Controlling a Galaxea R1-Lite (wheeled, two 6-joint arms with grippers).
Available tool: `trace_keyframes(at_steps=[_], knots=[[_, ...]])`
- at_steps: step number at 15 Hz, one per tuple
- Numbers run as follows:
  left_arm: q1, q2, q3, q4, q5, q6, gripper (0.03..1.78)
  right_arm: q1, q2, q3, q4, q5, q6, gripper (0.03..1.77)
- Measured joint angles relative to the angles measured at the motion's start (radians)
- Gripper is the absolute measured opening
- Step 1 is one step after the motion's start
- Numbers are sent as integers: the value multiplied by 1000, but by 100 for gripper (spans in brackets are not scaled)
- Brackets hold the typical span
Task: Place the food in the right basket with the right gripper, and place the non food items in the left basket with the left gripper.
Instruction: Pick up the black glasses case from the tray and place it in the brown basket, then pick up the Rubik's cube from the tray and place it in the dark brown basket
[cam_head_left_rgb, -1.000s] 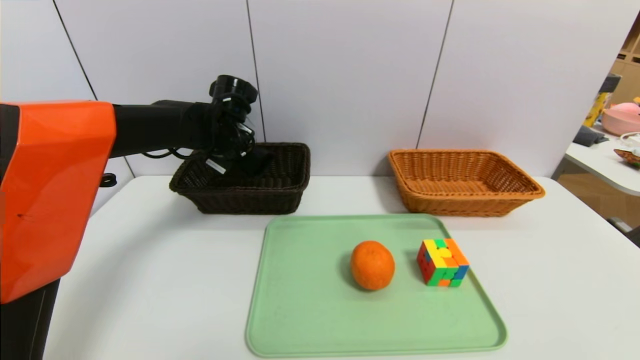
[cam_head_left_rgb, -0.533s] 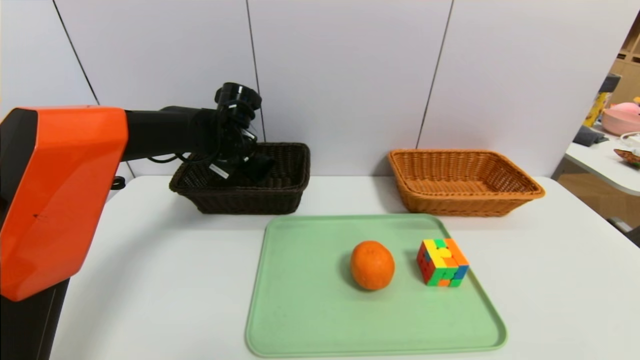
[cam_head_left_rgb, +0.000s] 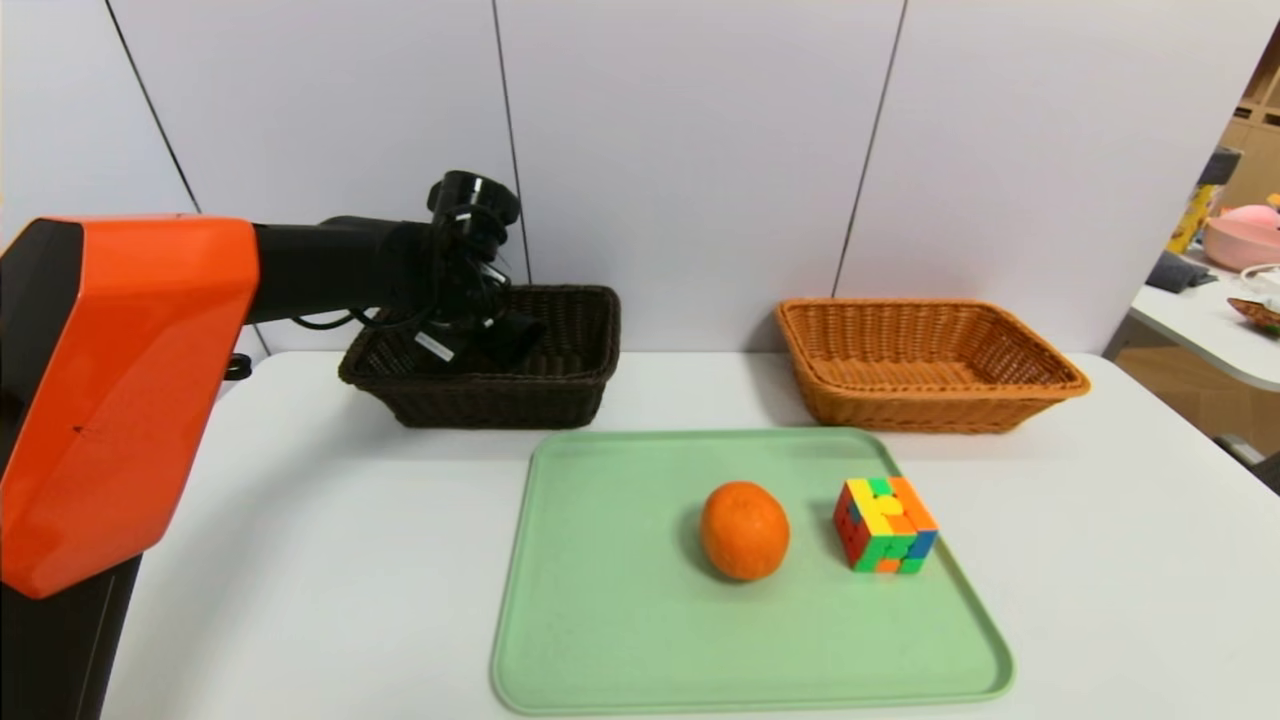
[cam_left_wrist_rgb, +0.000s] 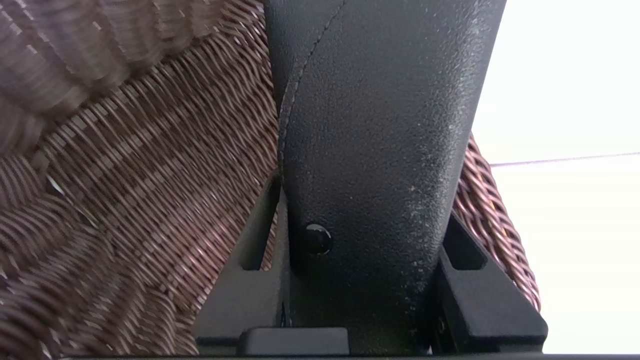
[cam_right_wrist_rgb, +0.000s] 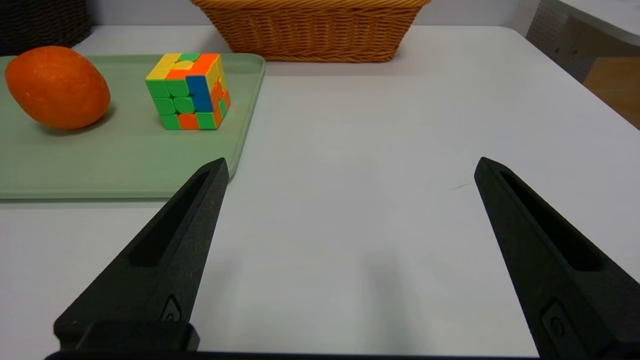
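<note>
The left pincer (cam_left_wrist_rgb: 367, 235) is lowered at the dark brown basket (cam_head_left_rgb: 490, 402), on the robot's left at the back of the counter (cam_head_left_rgb: 320, 560). Its jaws are closed on a flat black pouch (cam_left_wrist_rgb: 370, 125), gripping it from both sides with the pouch's width between them. In the head view the black end of the pouch shows inside the basket, dark against the woven wall; whether it touches the basket's bottom cannot be told. A snap and a line of stitching show on the pouch. The orange-shelled left arm (cam_head_left_rgb: 130, 390) reaches in from the robot's left.

The right pincer (cam_right_wrist_rgb: 352, 167) is parked above the bare right part of the counter, its jaws spread wide with nothing between them.

A green tray (cam_head_left_rgb: 640, 640) lies on the counter in front of the two baskets. On it sits a round orange fruit (cam_head_left_rgb: 745, 531), and to the right of the fruit, apart from it, a multicoloured puzzle cube (cam_head_left_rgb: 887, 526) rests near the tray's right edge. The light orange-tan basket (cam_head_left_rgb: 930, 400) stands behind the tray on the robot's right, well apart from the dark one. Behind both baskets rises a pale panelled wall (cam_head_left_rgb: 690, 160).
</note>
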Motion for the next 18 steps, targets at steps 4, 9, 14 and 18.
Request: trace_keyframes(at_steps=[4,9,14,18], knots=[[9,0,0,20,-3,5,71,0,0,0,0,0,0,170],[13,0,0,28,-2,-2,111,0,0,0,0,0,-1,170],[18,-14,0,28,-4,48,139,0,0,0,0,0,0,170],[18,-85,7,27,-47,196,151,0,0,0,1,0,0,170]])
